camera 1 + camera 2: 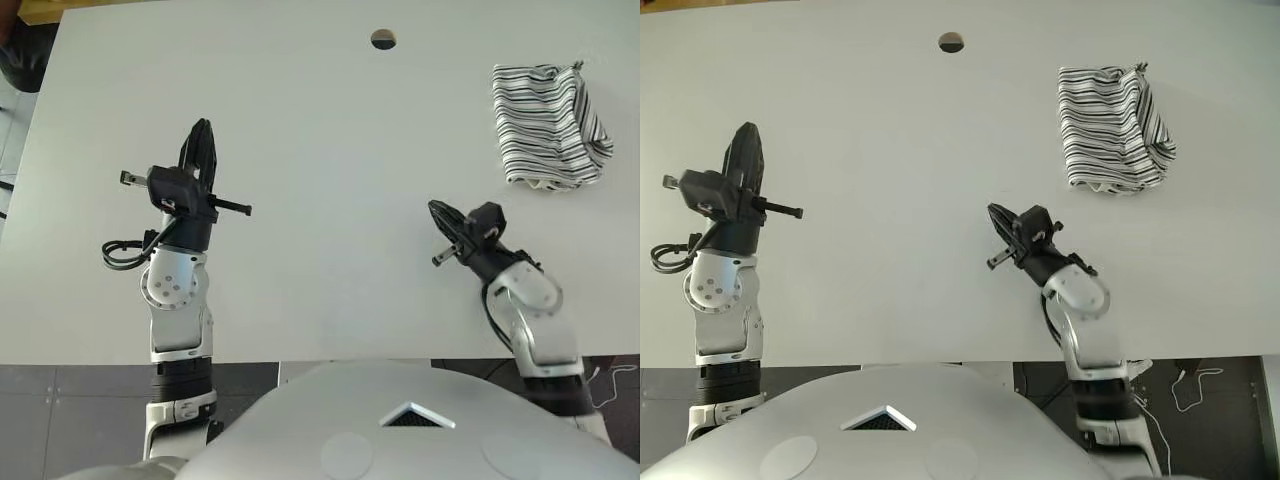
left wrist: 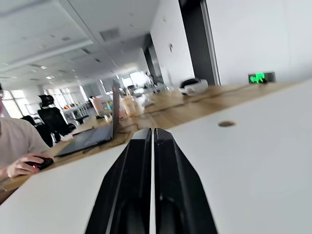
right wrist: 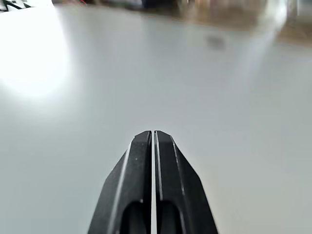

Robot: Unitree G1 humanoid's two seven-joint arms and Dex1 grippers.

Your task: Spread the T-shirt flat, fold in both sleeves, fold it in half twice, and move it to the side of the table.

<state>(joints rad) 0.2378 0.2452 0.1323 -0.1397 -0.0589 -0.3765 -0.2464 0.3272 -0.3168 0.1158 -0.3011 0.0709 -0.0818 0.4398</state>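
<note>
1. Black-and-white striped cloth: the T-shirt point(image 1: 548, 125) lies in a compact folded bundle on the white table point(image 1: 300, 120). It sits to the robot's right of the round hole point(image 1: 383, 39) and a little nearer the robot than that hole, close to the table's right edge.
2. The bundle looks roughly square, perhaps slightly longer along the line running away from the robot. One corner at the far end sticks up.
3. The right gripper point(image 1: 436, 209) is nearer the robot than the hole and only slightly to its right. Its fingers are pressed together and it holds nothing.
4. The left gripper point(image 1: 202, 130) is well off to the left of the hole. Its fingers also meet and it is empty.
5. Key relation: the shirt lies on the right arm's side, beyond its gripper and further right, with bare table between them. The gripper's tips point back toward the hole rather than at the cloth.
6. Judgement: the right arm is plainly the nearer one. The folding looks finished, and the bundle appears to be at the side already.
</note>
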